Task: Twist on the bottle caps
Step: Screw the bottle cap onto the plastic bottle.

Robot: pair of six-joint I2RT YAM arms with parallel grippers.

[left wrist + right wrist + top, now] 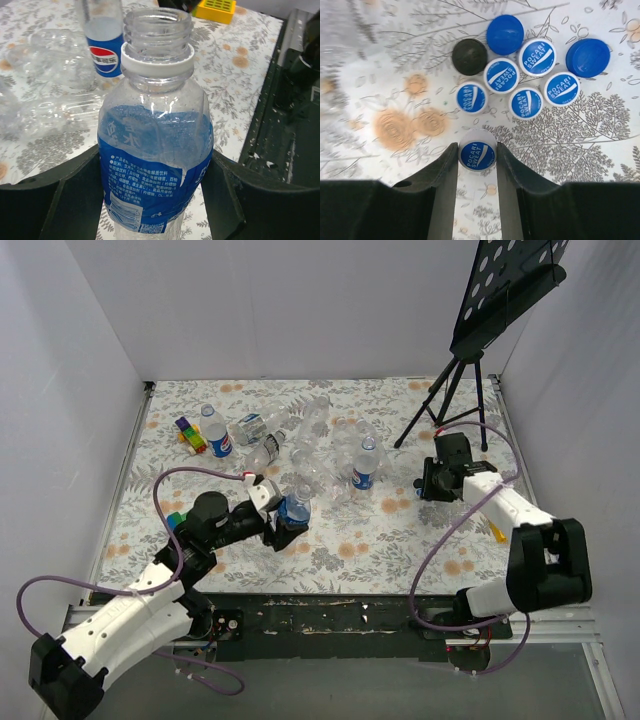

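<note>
One open-necked bottle point(156, 100) is clamped between the left gripper point(156, 185) fingers; right gripper point(477, 162) fingers flank a Pocari Sweat cap point(477, 155) narrowly, contact unclear; screwing not yet begun

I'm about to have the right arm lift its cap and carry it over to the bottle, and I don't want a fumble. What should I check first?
1. Hold: the left claw clamps the bottle from both sides, upright: ok.
2. Opening: the bottle neck is uncapped, with bare threads: ok.
3. Pick: the Pocari Sweat cap sits pinched in the right claw, printed top up: ok.
4. Clearance: the neighbouring caps lie beyond the fingertips, apart from the pinched one: ok.
5. Fit: whether this cap matches the neck's thread: cannot tell.
</note>
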